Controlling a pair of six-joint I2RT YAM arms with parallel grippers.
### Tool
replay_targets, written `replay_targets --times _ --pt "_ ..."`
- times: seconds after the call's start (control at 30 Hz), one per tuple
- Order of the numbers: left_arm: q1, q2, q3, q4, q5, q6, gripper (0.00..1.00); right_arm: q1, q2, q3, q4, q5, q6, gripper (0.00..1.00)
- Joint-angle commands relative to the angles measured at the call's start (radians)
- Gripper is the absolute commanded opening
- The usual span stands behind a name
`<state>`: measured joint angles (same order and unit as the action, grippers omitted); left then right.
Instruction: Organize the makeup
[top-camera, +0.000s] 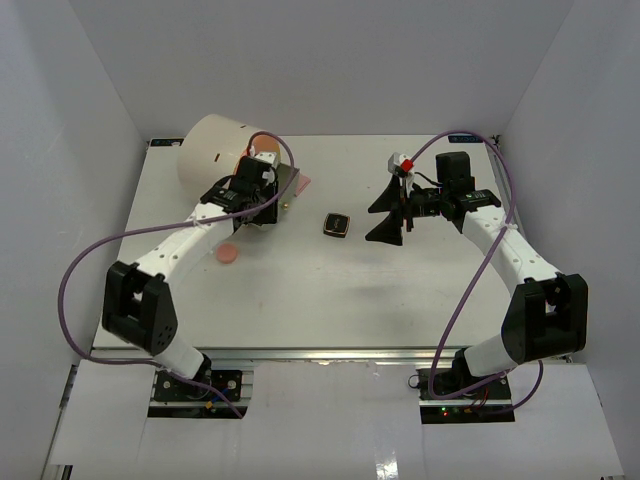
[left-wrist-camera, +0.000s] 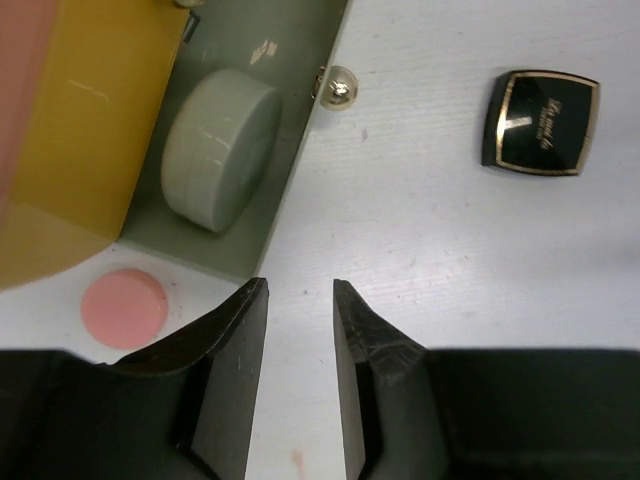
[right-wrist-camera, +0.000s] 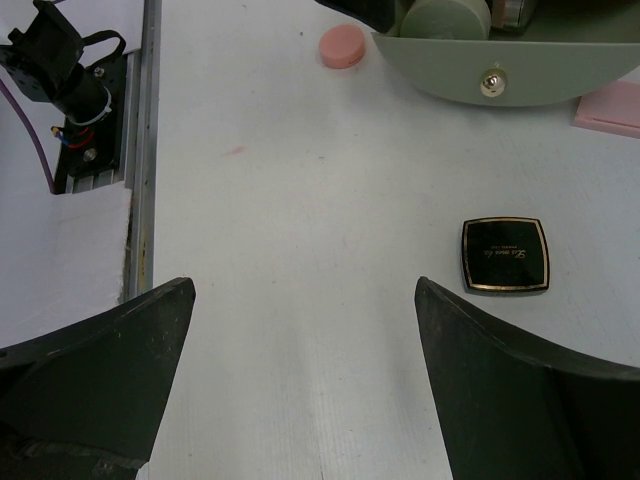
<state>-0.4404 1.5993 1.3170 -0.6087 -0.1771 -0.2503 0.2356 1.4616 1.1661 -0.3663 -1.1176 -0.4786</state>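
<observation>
Both empty: left claw (left-wrist-camera: 300, 300) narrowly apart, right claw (right-wrist-camera: 305, 292) wide apart. The black-gold square compact (right-wrist-camera: 505, 256) lies just left of the right claw. Advised: centre over it, then grip opposite flat edges.

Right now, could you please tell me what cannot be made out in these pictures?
Right wrist view: the top edge cuts off the jar in the drawer; the right edge cuts the square pink pad.
Top view: the left arm hides the drawer's inside.
Every view: lettering on the compact is too small to read.
</observation>
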Motion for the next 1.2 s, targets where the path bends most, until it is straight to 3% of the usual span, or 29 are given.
replay_targets --times 0.0,0.2,0.53,0.83,1.03,1.17 --pt "0.008 -0.210 -0.086 0.084 0.067 -0.027 0.48 -0.007 0.004 -0.008 0.014 -0.016 -0.006 0.98" --pt "0.023 -0.369 -0.229 0.105 0.056 -0.073 0.54 -0.007 0.012 -0.008 0.012 -0.013 -0.008 0.98" --pt "0.035 -0.402 -0.288 0.145 0.096 -0.095 0.54 -0.007 0.014 -0.008 0.012 -0.010 -0.008 0.98" --pt "0.034 -0.293 -0.221 0.201 0.154 -0.077 0.53 -0.007 0.015 -0.009 0.012 -0.010 -0.009 0.98" --pt "0.035 -0.151 -0.115 0.229 0.228 -0.050 0.44 -0.009 0.016 -0.009 0.012 -0.010 -0.009 0.98" --pt "0.035 -0.039 -0.044 0.242 0.166 -0.031 0.35 -0.010 0.019 -0.009 0.013 -0.011 -0.009 0.98"
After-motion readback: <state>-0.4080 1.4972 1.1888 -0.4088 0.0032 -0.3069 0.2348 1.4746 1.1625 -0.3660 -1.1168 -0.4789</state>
